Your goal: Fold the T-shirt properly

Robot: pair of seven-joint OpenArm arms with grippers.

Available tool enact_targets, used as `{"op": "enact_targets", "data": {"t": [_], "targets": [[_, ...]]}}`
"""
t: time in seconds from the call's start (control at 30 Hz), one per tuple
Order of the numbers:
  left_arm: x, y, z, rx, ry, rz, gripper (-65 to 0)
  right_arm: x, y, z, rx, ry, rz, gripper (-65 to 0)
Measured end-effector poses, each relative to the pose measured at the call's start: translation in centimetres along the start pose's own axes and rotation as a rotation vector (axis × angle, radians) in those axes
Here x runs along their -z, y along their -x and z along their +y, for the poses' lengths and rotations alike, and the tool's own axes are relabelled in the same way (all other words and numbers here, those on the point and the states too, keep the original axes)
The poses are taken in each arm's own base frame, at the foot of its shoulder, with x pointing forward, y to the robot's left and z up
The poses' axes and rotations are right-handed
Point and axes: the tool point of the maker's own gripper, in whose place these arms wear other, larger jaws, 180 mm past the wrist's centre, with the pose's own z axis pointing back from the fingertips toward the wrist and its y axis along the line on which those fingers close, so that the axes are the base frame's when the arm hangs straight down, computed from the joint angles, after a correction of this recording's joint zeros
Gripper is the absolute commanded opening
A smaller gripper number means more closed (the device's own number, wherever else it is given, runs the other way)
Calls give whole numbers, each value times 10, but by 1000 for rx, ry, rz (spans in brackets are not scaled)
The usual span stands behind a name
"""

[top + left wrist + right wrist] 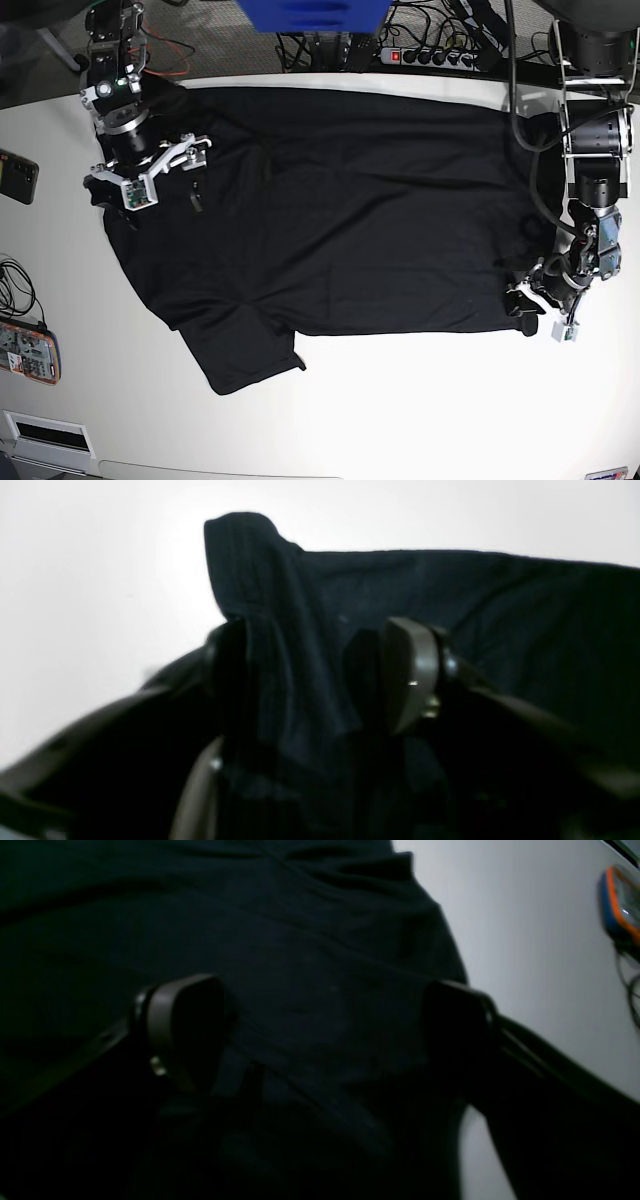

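Observation:
The black T-shirt point(350, 200) lies spread flat on the white table point(400, 400), one sleeve pointing to the near left. My left gripper point(530, 300) is at the shirt's right edge. In the left wrist view a raised fold of the T-shirt point(280, 645) stands between its fingers point(410, 675), against one finger and with a gap to the other; the left gripper point(320, 675) is open. My right gripper point(150, 205) hovers over the shirt's far left corner. In the right wrist view the right gripper point(320, 1035) is wide open above flat cloth point(300, 940), holding nothing.
An orange-edged device point(30, 350) with cables lies at the table's left edge, also seen as the device point(620, 905) in the right wrist view. A dark flat object point(18, 175) sits further back on the left. A power strip point(430, 55) and cables run behind the table.

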Motion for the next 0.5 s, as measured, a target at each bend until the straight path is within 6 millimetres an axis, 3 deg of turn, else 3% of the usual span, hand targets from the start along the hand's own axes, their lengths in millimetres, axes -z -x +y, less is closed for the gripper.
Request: {"op": "enact_targets", "data": {"t": [0.1, 0.4, 0.5], "targets": [[-1, 3, 3, -1, -8, 9, -650, 0, 0, 1, 0, -5, 0, -67], [-1, 0, 3, -4, -8, -52, -650, 1, -1, 1, -1, -4, -1, -67], [-1, 0, 3, -2, -9, -53, -650, 12, -10, -6, -8, 6, 9, -67]]}}
